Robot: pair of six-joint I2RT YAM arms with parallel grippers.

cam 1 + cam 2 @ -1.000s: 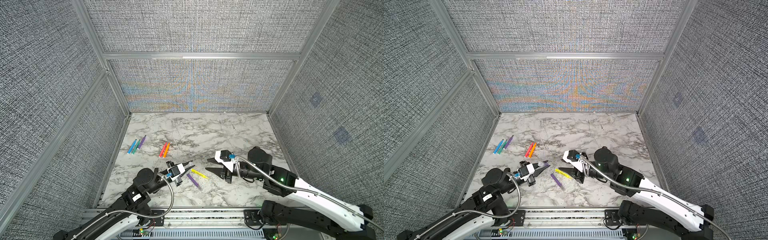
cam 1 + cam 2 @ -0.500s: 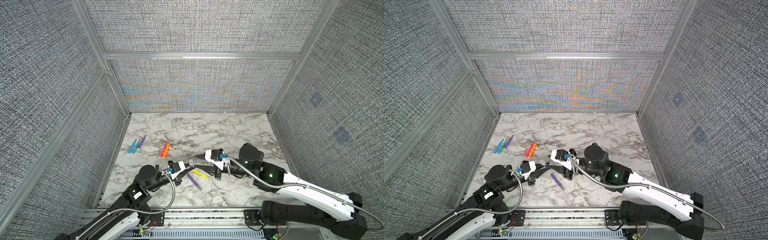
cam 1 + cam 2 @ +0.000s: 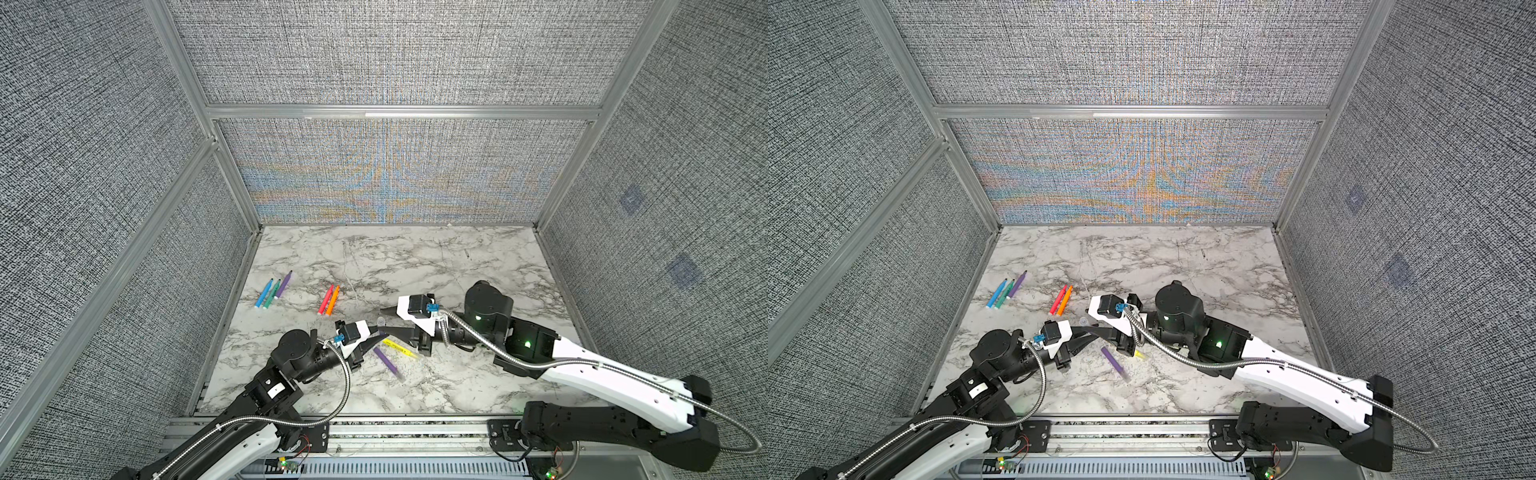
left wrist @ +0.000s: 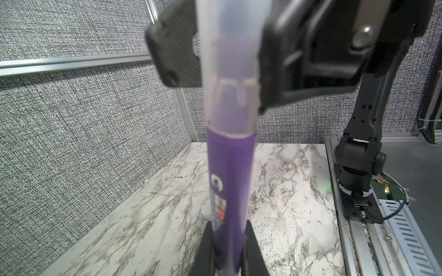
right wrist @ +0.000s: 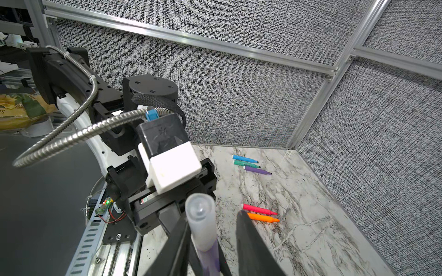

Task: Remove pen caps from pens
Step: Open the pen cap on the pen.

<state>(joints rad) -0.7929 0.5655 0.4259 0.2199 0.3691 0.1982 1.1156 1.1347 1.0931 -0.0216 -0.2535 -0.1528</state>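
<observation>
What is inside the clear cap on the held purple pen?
Through the cap the purple neck of the pen shows faintly; its tip cannot be made out.

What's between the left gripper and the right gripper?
A purple pen, clear cap on: barrel clamped in the left gripper, cap end inside the open right gripper. Clearest in the left wrist view.

Nothing can be read with certainty. Small printed marks are carried on the barrel of the purple pen (image 4: 229, 167), but they are blurred beyond reading.
</observation>
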